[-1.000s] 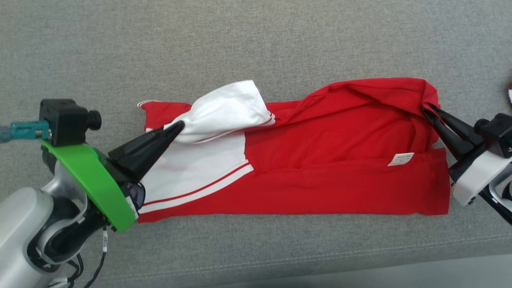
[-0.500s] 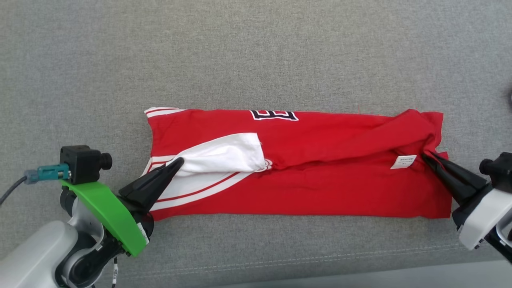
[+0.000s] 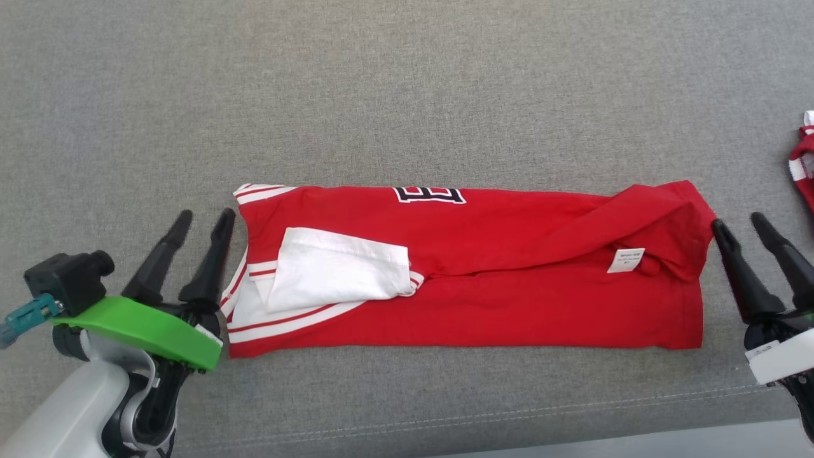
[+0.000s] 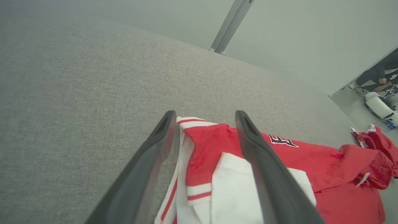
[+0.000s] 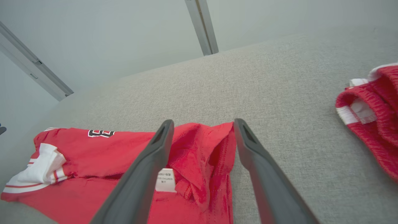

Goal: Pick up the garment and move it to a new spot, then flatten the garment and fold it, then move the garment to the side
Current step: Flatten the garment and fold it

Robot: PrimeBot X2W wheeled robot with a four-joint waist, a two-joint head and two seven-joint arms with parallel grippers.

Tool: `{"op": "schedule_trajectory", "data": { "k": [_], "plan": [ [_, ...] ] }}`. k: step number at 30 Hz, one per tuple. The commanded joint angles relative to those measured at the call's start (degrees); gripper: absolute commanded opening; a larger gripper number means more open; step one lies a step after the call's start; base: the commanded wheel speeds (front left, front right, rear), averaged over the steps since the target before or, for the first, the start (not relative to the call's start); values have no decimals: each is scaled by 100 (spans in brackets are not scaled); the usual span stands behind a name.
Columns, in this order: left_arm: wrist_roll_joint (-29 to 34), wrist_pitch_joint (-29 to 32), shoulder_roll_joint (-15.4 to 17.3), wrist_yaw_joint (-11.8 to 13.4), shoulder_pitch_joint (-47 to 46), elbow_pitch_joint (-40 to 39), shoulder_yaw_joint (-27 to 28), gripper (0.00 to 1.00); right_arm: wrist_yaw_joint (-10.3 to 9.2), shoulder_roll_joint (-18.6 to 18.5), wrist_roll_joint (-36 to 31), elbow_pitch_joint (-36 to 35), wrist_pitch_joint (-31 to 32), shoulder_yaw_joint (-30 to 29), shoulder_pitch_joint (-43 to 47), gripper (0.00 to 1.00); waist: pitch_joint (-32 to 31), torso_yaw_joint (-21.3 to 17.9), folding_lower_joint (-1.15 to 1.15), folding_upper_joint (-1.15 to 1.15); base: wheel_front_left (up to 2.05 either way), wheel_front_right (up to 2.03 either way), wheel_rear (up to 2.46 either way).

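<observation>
The red garment (image 3: pixel 509 305) lies as a long band across the middle of the grey fabric-covered surface (image 3: pixel 407 95). It is folded lengthwise, with its white sleeve (image 3: pixel 337 270) tucked onto the left part and a label (image 3: pixel 626 259) showing near the right end. The left end effector (image 3: pixel 205 216) sits just beside the left edge, fingers spread and holding nothing. The right end effector (image 3: pixel 738 221) stands likewise just beside the right edge, spread and empty. One at each end suits laying a fold along the whole length at once. The right end looks bunched and probably needs smoothing. Another red piece (image 3: pixel 802 165) lies well apart at the far right.
</observation>
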Motion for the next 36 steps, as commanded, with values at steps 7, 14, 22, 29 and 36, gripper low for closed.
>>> {"op": "schedule_trajectory", "data": {
  "k": [7,14,22,29,36],
  "plan": [
    [1406,-94,-406,1026,415,-544,1131,100,0,1203,-812,-278,-6,-1200,315,100,-324,-66,0,0,0,0,0],
    [2805,-92,-621,1528,925,-1011,1723,100,0,2091,-1786,-376,201,-1886,42,100,-651,-104,0,0,0,0,0],
    [3602,-92,-906,1680,1539,-1296,2002,100,0,2546,-2738,-476,521,-1897,35,100,-1017,-69,0,0,0,0,0],
    [4024,-87,-1158,1404,1967,-1123,1876,100,0,2664,-3282,-453,732,-1675,280,100,-1251,-22,0,0,0,0,0],
    [4143,-87,-1272,1249,2161,-802,1805,100,0,2709,-3541,-419,827,-1569,613,100,-1441,-20,0,0,0,0,0]
  ]
}}
